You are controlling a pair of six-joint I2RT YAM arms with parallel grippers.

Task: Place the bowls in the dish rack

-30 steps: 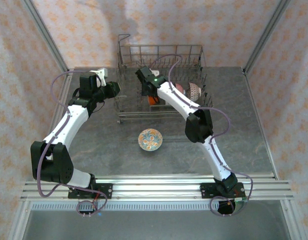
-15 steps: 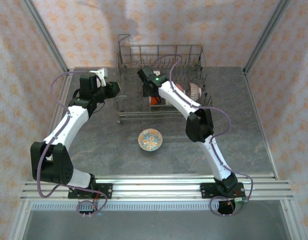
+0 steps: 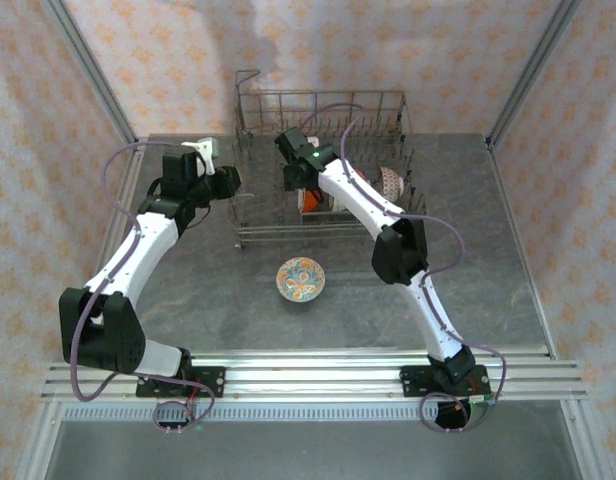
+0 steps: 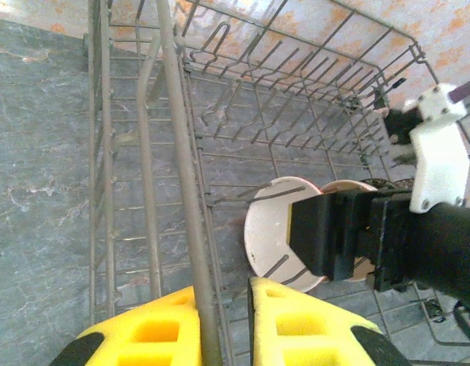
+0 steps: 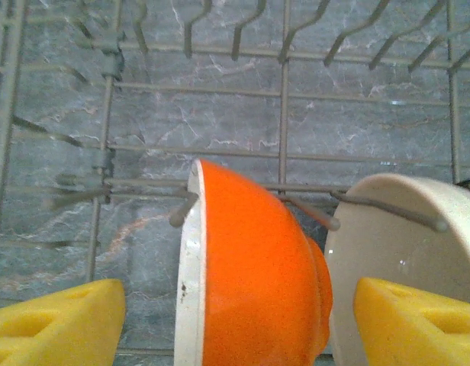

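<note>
Orange bowl (image 5: 250,274) is straddled by wide-spread right hand (image 5: 236,305) — may be knocked off tines (image 5: 181,211) on retraction; left hand (image 4: 222,305) is clamped on dish rack (image 4: 174,114).

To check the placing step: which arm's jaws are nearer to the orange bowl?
Right. On the right arm the jaws stand open either side of the orange bowl. On the left arm they pinch a left-wall wire of the dish rack.

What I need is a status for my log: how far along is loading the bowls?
Done: the orange bowl and a cream bowl stand on edge in the rack. In hand: the right gripper is open around the orange bowl; the left gripper pinches the rack's rim. Left: the patterned bowl on the table.
</note>
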